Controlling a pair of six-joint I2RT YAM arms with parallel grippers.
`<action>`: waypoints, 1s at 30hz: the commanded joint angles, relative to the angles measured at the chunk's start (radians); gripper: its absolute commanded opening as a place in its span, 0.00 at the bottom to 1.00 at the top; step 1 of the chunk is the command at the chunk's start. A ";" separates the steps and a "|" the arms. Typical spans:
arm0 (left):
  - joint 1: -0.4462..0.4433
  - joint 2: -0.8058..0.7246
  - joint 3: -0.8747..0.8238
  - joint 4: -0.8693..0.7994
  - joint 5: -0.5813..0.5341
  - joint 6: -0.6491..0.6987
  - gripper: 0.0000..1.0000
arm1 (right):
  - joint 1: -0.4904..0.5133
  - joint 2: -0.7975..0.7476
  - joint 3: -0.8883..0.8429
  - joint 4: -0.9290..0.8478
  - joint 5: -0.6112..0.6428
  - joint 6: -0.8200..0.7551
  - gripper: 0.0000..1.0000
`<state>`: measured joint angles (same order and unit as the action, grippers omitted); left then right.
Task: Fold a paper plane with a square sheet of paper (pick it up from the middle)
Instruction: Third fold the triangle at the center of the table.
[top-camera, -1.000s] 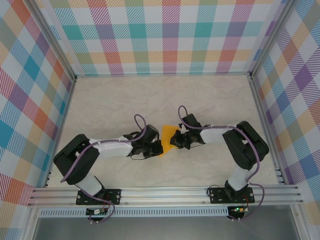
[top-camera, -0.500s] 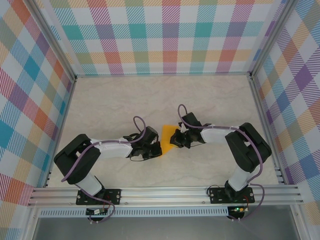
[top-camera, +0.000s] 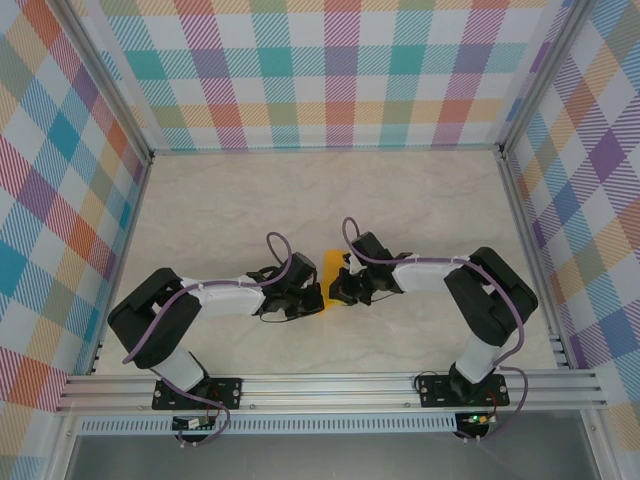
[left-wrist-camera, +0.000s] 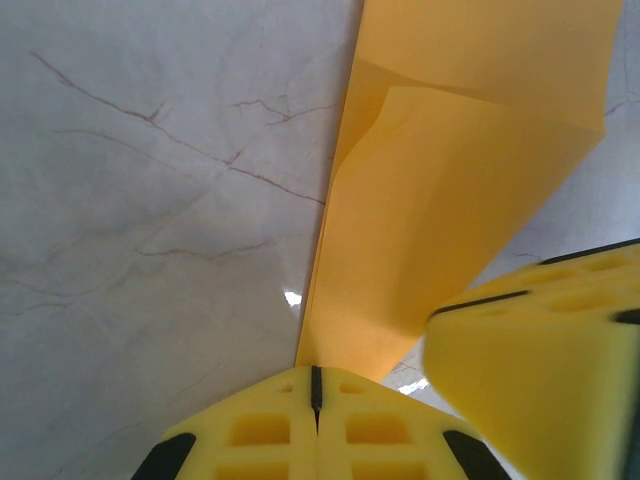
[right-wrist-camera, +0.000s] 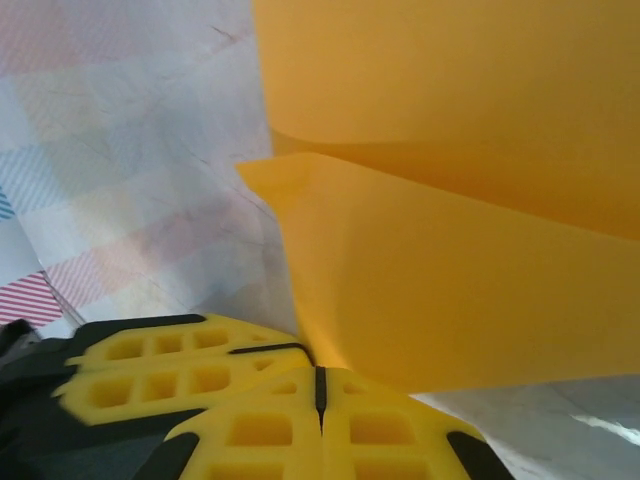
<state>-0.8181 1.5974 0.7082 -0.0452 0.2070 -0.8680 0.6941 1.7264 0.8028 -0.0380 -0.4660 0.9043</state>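
Note:
The square sheet of paper (top-camera: 330, 266) is orange-yellow and partly folded over, a narrow strip standing between my two grippers at the table's middle. My left gripper (top-camera: 314, 296) meets it from the left and my right gripper (top-camera: 341, 291) from the right, their tips almost touching. In the left wrist view the paper (left-wrist-camera: 440, 220) rises from the shut left gripper (left-wrist-camera: 316, 385), one layer folded over another, with the right gripper's fingers (left-wrist-camera: 540, 370) close by. In the right wrist view the paper (right-wrist-camera: 450, 260) runs into the shut right gripper (right-wrist-camera: 320, 388), the left gripper's fingers (right-wrist-camera: 170, 365) beside it.
The marble-patterned table (top-camera: 220, 210) is walled by checkered panels (top-camera: 330, 70) at the back and sides. An aluminium rail (top-camera: 330, 385) with both arm bases runs along the near edge.
My right gripper has moved left towards the left gripper. From above, the paper now looks narrower, as its right part has come up and over. The left arm has barely moved.

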 joint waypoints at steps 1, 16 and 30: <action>-0.012 0.015 -0.013 -0.052 -0.021 -0.002 0.04 | 0.002 0.035 0.003 0.016 -0.017 0.010 0.04; -0.012 -0.052 -0.013 0.076 0.066 -0.006 0.07 | 0.002 0.046 -0.007 -0.022 0.035 0.001 0.04; -0.013 0.033 -0.066 0.054 0.018 -0.027 0.05 | -0.001 0.053 -0.008 -0.018 0.036 0.004 0.03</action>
<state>-0.8181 1.6035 0.6781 0.0322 0.2478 -0.8795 0.6949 1.7561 0.8028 -0.0372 -0.4644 0.9047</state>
